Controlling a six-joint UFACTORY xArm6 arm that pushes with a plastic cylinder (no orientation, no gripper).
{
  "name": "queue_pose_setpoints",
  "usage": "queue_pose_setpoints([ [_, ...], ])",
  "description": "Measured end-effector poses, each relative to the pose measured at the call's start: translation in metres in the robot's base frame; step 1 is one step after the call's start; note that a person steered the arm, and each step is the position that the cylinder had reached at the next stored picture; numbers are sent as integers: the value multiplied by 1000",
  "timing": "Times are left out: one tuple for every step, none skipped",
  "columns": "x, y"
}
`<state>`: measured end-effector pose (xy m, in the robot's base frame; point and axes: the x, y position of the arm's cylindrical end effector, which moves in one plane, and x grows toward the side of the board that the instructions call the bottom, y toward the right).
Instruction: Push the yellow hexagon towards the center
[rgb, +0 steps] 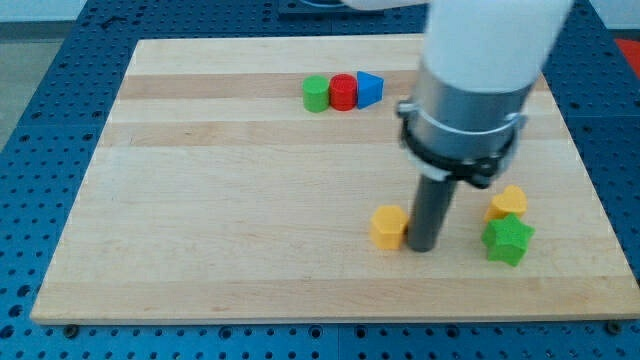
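My tip (423, 247) rests on the board (200, 200), touching the right side of the yellow hexagon (388, 226), right of centre and near. It holds nothing. Further right: yellow block (508, 202), green star (508, 240). Far: green cylinder (317, 93), red block (343, 91), blue block (370, 89). No writing shows.

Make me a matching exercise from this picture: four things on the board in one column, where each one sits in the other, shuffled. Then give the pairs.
Things:
1. yellow hexagon
2. green star
3. red block
4. my tip

Places:
A. middle of the row of three near the view's top
B. just to the view's right of the yellow hexagon
C. below the other yellow block, at the view's right
D. just to the view's left of the rod

Pairs: 1-D, 2-C, 3-A, 4-B
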<state>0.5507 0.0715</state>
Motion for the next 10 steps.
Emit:
queue_pose_setpoints([
  [0, -59],
  [-1, -117],
  [-14, -148],
  [-11, -148],
  [6, -130],
  [11, -94],
  [7, -70],
  [-11, -69],
  [-33, -77],
  [-55, -90],
])
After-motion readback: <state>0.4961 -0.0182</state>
